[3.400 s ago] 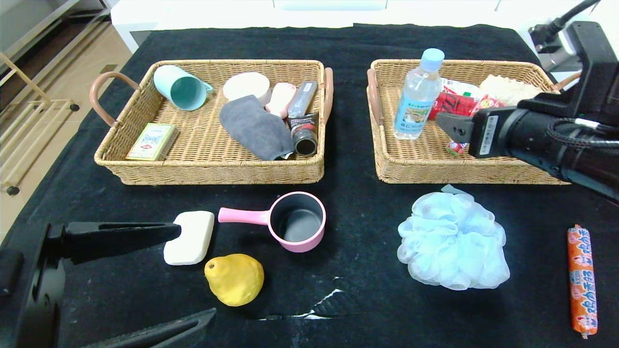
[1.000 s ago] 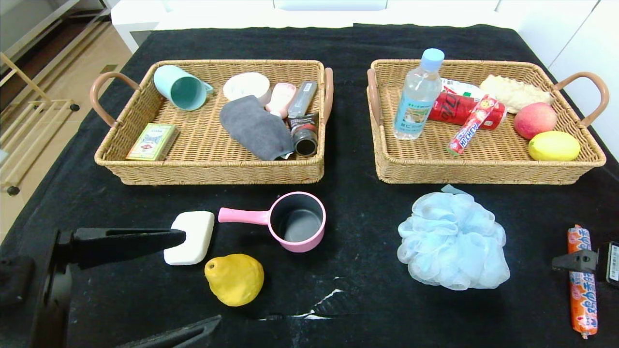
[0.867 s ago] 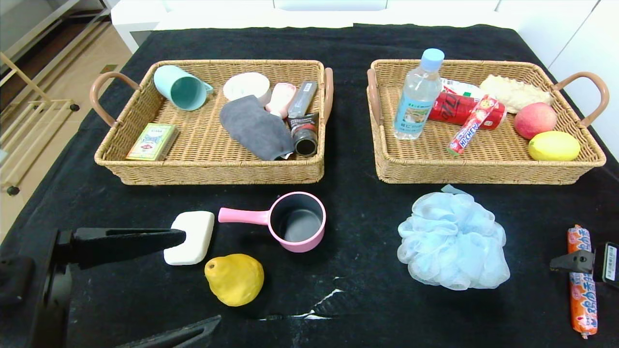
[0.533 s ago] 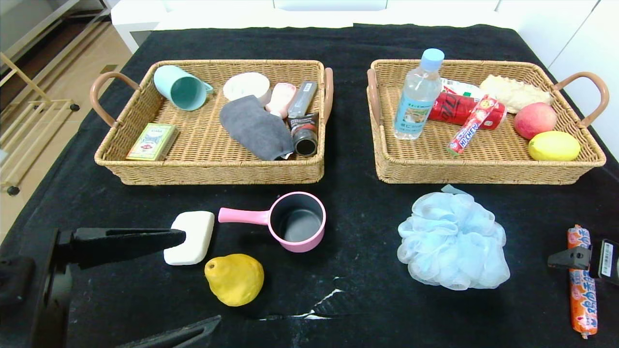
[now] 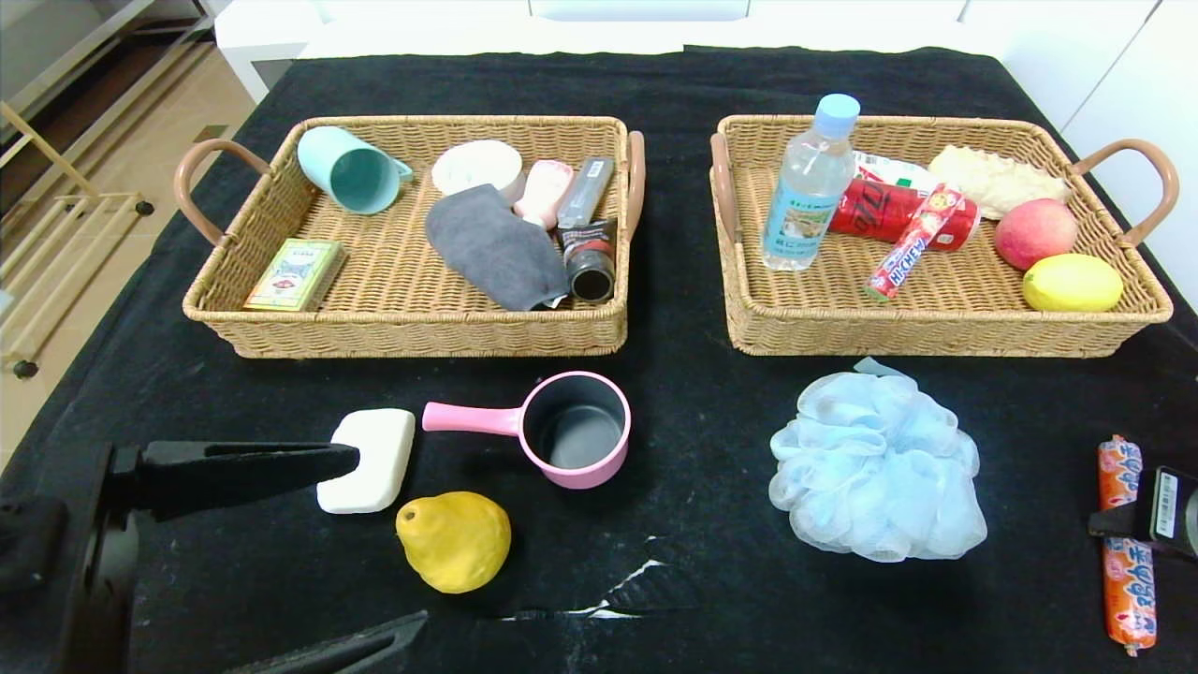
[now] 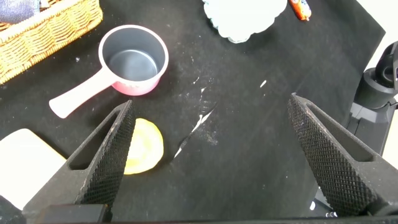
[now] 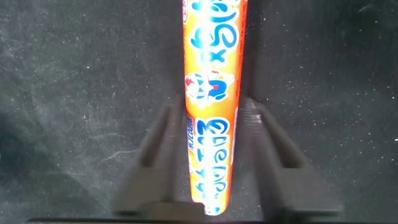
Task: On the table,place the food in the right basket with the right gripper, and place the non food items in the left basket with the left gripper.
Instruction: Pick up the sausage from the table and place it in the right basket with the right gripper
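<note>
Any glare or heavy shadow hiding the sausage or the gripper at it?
Head view: even light, soft shadows; the right gripper is mostly off-frame. Right wrist view: the sausage shows strong white glare along its length; dark fingers blend into the black table. Left wrist view: left gripper idle, unshadowed.

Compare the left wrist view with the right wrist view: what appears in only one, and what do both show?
Only the left wrist view shows the pink pot, yellow pear, white soap bar, blue mesh puff and the left gripper, fingers spread wide. Only the right wrist view shows the right gripper, its fingers either side of the sausage stick. Both show that sausage, tiny in the left view, and the black cloth table.
</note>
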Motion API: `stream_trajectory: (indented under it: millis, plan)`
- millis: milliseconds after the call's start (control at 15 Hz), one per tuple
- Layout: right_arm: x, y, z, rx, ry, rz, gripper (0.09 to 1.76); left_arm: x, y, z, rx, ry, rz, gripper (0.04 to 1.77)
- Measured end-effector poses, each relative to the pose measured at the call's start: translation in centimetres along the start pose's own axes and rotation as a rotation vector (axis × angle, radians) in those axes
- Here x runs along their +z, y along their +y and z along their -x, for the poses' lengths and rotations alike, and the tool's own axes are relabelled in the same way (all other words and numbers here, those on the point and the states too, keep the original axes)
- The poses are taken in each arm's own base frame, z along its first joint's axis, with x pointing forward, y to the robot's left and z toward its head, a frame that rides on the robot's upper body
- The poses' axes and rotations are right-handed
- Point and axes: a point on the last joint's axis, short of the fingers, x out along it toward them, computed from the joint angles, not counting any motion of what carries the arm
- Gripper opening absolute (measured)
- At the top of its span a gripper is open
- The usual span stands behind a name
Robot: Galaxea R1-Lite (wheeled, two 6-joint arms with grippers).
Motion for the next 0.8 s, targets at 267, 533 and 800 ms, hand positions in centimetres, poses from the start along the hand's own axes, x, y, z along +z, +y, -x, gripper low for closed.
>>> stream_trajectory:
  millis: [267,533,800]
  plan:
    - [0.06,-0.01,-0.26,-0.007,0.005,-0.001,0.44,-0.01,0.00,0.01,0.000,0.000,-0.001,1.76]
    - [0.05,-0.05,-0.40,-0.011,0.010,-0.002,0.44,-0.02,0.00,0.01,0.000,0.001,-0.001,1.76]
    - [0.05,-0.04,-0.58,-0.015,0.015,-0.001,0.44,-0.02,0.00,0.02,0.000,0.001,-0.001,1.76]
